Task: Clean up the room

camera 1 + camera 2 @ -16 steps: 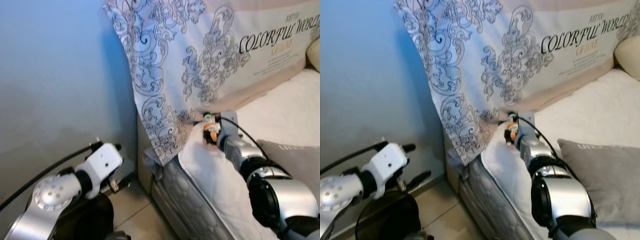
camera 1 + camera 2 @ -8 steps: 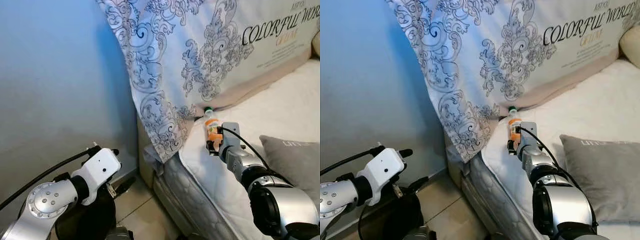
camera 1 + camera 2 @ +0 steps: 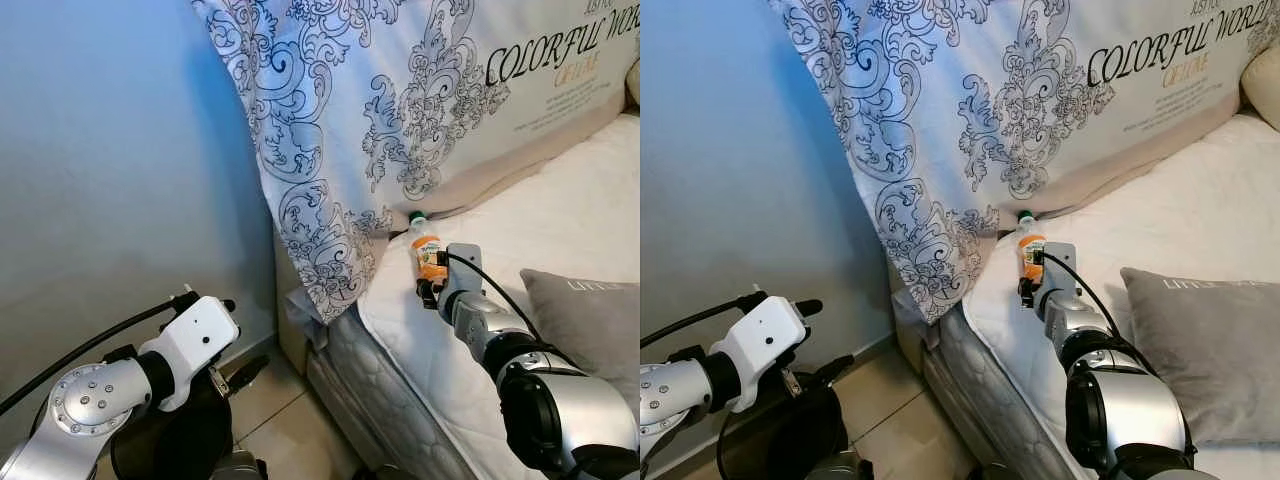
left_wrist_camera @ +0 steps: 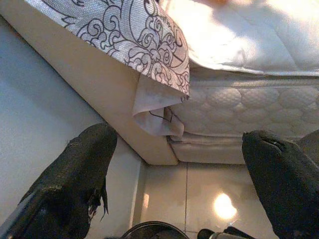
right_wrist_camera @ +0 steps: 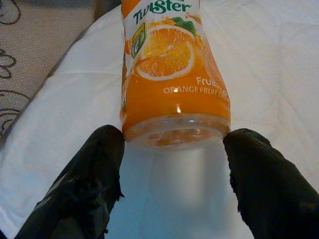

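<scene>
Orange juice bottle: cap cut off in the right wrist view. It lies on its side on the white bed sheet, clamped between right gripper fingers. Left gripper: fingers apart, holding nothing, above floor.

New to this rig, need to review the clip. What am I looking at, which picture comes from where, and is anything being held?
It is a humanoid robot with two silver arms, each ending in a two-fingered black tool. Two pictures come from the stereo camera on its head, looking down at a bed corner against a blue wall. The other two come from cameras on each wrist, looking along that tool's fingers.

On the white sheet lies a bottle of orange juice, on its side, beside a large patterned pillow; a grey pillow lies nearer the robot.

The right tool has its fingers on either side of the bottle's base, close against it, so it appears to grip it. The left tool is open and holds nothing, low over the tiled floor by the bed frame.
</scene>
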You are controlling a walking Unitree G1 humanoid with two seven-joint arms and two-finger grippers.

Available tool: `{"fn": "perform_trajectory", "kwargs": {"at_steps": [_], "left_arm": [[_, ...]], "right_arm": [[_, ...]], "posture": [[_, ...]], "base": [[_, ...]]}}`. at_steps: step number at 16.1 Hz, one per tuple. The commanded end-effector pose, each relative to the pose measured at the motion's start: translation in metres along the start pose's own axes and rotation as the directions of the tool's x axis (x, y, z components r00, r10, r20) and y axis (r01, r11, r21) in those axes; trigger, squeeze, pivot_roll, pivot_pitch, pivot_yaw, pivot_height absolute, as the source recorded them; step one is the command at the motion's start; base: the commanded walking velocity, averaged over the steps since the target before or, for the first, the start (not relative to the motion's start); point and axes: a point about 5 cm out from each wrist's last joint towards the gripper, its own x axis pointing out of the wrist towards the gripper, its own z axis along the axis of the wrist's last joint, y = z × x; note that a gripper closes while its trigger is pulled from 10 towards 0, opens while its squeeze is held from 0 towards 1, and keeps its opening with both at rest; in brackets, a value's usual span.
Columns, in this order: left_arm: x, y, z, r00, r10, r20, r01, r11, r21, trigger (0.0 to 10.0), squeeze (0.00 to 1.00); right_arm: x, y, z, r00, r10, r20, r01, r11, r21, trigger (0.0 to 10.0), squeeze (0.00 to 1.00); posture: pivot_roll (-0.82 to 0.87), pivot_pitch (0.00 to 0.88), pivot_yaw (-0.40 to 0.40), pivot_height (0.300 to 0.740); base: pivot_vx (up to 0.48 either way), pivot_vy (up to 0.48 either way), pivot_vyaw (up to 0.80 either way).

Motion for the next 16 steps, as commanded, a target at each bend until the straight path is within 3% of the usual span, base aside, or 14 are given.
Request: {"fn": "perform_trajectory", "kwargs": {"at_steps": [1,5,7,12,13,14,15,16], "left_arm": [[-0.002,0.001,0.004,1.0,-0.004,0.008,0.004,1.0,0.011,10.0,0.0],[0.001,0.001,0.0,1.0,-0.001,0.001,0.001,1.0,0.011,10.0,0.0],[0.003,0.001,0.001,1.0,0.009,0.006,-0.009,1.0,0.006,10.0,0.0],[0.018,0.003,-0.005,0.999,0.032,0.021,-0.032,0.999,-0.012,10.0,0.0],[0.021,0.005,-0.004,0.999,0.034,0.028,-0.033,0.999,-0.008,10.0,0.0],[0.024,0.007,-0.003,0.999,0.033,0.034,-0.033,0.999,-0.001,10.0,0.0],[0.026,0.009,-0.002,0.999,0.031,0.039,-0.031,0.999,0.009,10.0,0.0],[0.029,0.011,-0.002,0.999,0.032,0.042,-0.032,0.999,0.016,10.0,0.0]], "right_arm": [[0.0,-0.002,0.003,1.0,-0.001,0.016,0.001,1.0,0.014,0.0,0.0],[0.0,-0.001,0.0,1.0,-0.004,0.012,0.003,1.0,0.021,0.0,0.0],[0.0,0.0,0.006,0.999,0.01,0.044,-0.013,0.998,0.067,0.0,0.0],[-0.001,0.002,0.008,0.995,0.055,0.085,-0.06,0.996,0.06,0.0,0.0],[-0.001,0.005,0.007,0.994,0.065,0.085,-0.069,0.997,0.044,6.1,0.0],[-0.001,0.007,0.006,0.994,0.074,0.085,-0.077,0.997,0.029,10.0,0.0],[-0.001,0.013,0.005,0.99,0.108,0.089,-0.109,0.994,0.012,10.0,0.0],[-0.001,0.017,0.005,0.987,0.128,0.094,-0.129,0.992,0.007,10.0,1.0]], "posture": [[0.27,0.095,-0.063,0.74],[0.27,0.058,-0.071,0.74],[0.25,0.0,-0.08,0.74],[0.18,0.0,-0.056,0.74],[0.17,0.0,-0.049,0.74],[0.16,0.0,-0.047,0.74],[0.16,0.0,-0.044,0.74],[0.15,0.0,-0.043,0.74]], "base": [[0.0,0.0,0.0],[0.0,0.0,0.0],[0.0,0.0,0.0],[0.0,0.0,0.0],[0.0,0.0,0.0],[0.0,0.0,0.0],[0.0,0.0,0.0],[0.0,0.0,0.0]]}}
